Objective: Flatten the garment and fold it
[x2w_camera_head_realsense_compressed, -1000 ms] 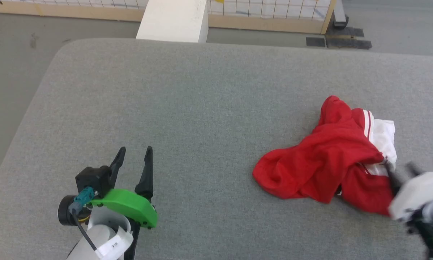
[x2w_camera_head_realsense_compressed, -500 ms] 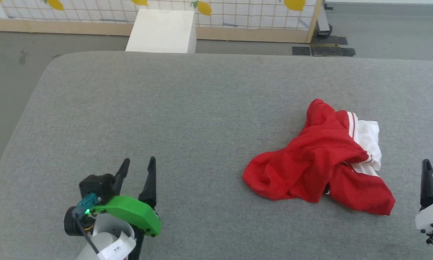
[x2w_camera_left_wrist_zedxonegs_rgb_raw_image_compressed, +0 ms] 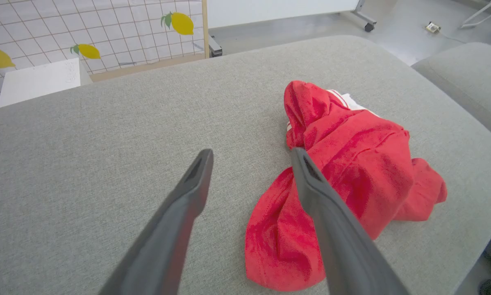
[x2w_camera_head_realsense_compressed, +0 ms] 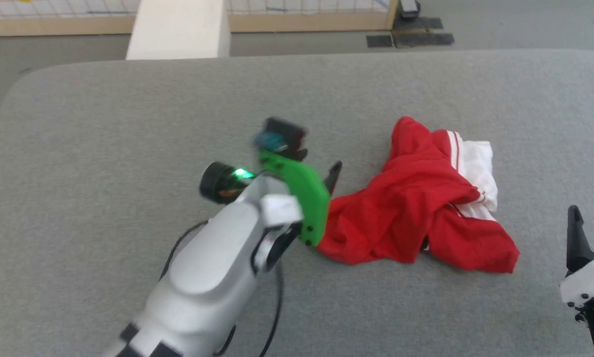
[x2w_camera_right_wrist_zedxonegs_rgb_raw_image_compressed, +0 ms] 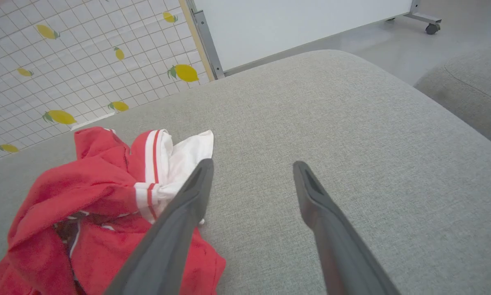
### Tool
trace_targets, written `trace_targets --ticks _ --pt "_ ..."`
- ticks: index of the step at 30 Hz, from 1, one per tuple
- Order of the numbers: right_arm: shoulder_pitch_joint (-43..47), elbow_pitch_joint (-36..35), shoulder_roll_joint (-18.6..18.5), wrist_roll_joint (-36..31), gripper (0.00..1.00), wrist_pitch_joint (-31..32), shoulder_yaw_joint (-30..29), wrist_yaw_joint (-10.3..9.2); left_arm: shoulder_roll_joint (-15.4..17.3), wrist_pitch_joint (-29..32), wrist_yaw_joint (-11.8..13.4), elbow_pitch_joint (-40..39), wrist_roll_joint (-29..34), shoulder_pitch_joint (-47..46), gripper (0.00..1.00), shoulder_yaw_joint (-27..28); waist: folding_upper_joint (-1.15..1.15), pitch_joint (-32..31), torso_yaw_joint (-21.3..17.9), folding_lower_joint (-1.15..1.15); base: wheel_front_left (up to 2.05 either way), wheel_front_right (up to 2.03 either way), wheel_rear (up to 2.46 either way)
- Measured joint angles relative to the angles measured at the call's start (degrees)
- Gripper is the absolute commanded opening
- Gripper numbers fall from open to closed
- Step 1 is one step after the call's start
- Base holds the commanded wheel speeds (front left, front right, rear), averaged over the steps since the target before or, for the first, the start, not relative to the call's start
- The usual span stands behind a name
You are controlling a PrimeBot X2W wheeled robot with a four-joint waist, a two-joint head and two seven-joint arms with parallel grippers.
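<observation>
The garment (x2w_camera_head_realsense_compressed: 416, 208) lies crumpled in a heap on the right half of the grey padded surface (x2w_camera_head_realsense_compressed: 128, 124), red body up, with a white sleeve (x2w_camera_head_realsense_compressed: 478, 163) and its striped trim at the far right. My left gripper (x2w_camera_head_realsense_compressed: 322, 168) is open and hovers at the heap's left edge. In the left wrist view the left gripper (x2w_camera_left_wrist_zedxonegs_rgb_raw_image_compressed: 251, 153) has part of the garment's near end showing between its fingers, and the rest (x2w_camera_left_wrist_zedxonegs_rgb_raw_image_compressed: 352, 155) lies behind and past the right finger. My right gripper (x2w_camera_head_realsense_compressed: 590, 218) stands open and apart from the cloth at the lower right. In the right wrist view the right gripper (x2w_camera_right_wrist_zedxonegs_rgb_raw_image_compressed: 253, 164) has the garment (x2w_camera_right_wrist_zedxonegs_rgb_raw_image_compressed: 85, 184) to its left.
A white box (x2w_camera_head_realsense_compressed: 178, 29) stands on the floor beyond the surface's far edge, before a wooden-framed grid fence (x2w_camera_left_wrist_zedxonegs_rgb_raw_image_compressed: 106, 32) with lemon prints. A second grey cushion (x2w_camera_left_wrist_zedxonegs_rgb_raw_image_compressed: 467, 69) sits past the right edge. A wheeled white board (x2w_camera_right_wrist_zedxonegs_rgb_raw_image_compressed: 294, 28) stands behind.
My left arm swung from the lower left up and right to the garment's left edge. The right gripper drew back off the garment to the lower right. The head camera shifted.
</observation>
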Motion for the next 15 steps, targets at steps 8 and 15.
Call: trace_targets --ticks 8,15 --pt "-1.80 1.34 0.02 1.02 1.00 -0.55 1.27 0.00 -1.90 20.29 -2.55 13.61 2.20 -11.65 1.00 -7.77 0.00 3.82 -3.49 0.00 0.00 0.00 0.00" --pt "-2.64 2.70 0.02 1.60 1.00 -1.89 1.36 0.00 -2.42 23.38 -4.74 19.75 2.05 -12.95 1.00 -10.15 0.00 7.49 -6.33 0.01 0.00 0.00 0.00"
